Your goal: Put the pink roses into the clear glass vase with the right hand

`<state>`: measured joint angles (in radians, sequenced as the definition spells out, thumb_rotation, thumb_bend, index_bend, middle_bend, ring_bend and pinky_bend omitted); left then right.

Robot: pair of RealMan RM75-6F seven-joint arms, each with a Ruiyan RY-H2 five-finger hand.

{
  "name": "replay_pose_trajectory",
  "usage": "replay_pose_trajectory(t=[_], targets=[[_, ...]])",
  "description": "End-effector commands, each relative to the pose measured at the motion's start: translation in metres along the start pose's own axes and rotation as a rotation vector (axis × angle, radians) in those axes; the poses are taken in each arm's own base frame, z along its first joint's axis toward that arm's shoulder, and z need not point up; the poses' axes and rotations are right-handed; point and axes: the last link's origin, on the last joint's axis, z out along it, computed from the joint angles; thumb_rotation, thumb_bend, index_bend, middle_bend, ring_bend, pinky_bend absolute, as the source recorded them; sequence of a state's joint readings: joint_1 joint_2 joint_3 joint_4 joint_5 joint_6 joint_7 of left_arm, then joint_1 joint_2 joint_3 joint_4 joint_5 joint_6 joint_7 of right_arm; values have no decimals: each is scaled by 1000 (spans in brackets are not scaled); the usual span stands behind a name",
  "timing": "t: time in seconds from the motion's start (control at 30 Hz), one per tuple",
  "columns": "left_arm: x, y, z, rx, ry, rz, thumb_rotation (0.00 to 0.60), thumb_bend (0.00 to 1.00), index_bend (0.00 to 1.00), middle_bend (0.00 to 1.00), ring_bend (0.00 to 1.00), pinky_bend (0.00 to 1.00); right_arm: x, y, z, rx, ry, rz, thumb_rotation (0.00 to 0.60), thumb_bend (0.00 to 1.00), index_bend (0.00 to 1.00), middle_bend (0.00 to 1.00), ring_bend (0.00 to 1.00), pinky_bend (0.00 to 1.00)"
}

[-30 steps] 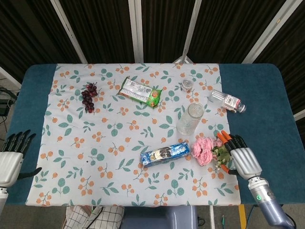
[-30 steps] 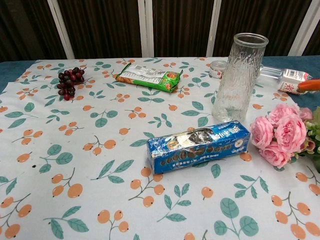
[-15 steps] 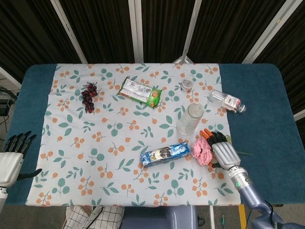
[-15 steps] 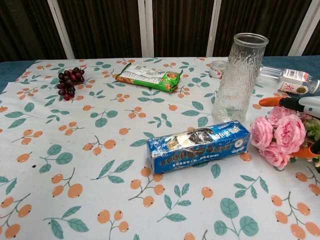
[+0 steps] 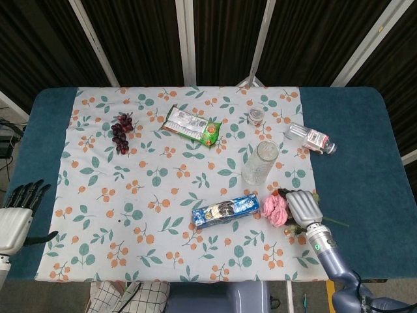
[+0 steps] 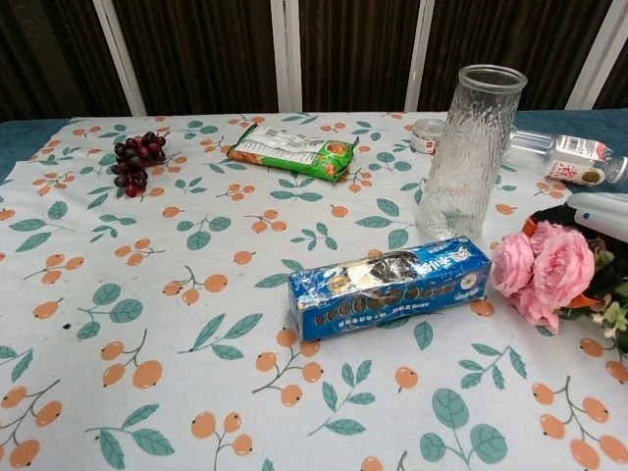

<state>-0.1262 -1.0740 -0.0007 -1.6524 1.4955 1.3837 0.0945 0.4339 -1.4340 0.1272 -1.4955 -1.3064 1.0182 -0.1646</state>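
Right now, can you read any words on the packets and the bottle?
Blue biscuit packet: printing too small and blurred to read.
Green snack packet: lettering blurred, unreadable.
Bottle: red and white label, words too small to read.
Small jar: no readable text.

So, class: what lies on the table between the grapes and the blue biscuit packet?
Nothing but bare printed tablecloth lies between the grapes and the blue biscuit packet; head view shows it best.

Head high overhead, chest low; shared table [image 5: 352, 130].
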Motion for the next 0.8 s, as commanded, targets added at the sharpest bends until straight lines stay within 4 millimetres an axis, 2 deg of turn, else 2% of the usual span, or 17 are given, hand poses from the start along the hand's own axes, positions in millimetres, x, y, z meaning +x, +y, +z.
replay_pose_trajectory(t=[0.03, 0.13, 0.33, 0.47, 0.8], targets=[[0, 0, 0, 1, 0, -1, 600, 0, 0, 0, 0, 0, 5, -1, -1, 9, 33, 33, 600, 324, 466, 550, 574, 527], [0, 0, 0, 2, -4, -6, 600, 0, 0, 0, 0, 0, 12, -3, -4, 12, 65, 84, 600, 325, 466, 552, 575, 527], [0, 0, 0, 2, -5, -16, 600, 0, 0, 0, 0, 0, 44, -5, -11, 17, 158, 189, 600, 325, 466, 552, 575, 527], [0, 0, -1, 4, -5, -23, 600, 0, 0, 0, 0, 0, 77, -3, -16, 9, 244, 274, 600, 325, 466, 552, 575, 527], [0, 2, -1, 5, -6, -29, 600, 0, 0, 0, 0, 0, 192, 13, -24, -21, 610, 589, 600, 325, 466, 551, 575, 527]])
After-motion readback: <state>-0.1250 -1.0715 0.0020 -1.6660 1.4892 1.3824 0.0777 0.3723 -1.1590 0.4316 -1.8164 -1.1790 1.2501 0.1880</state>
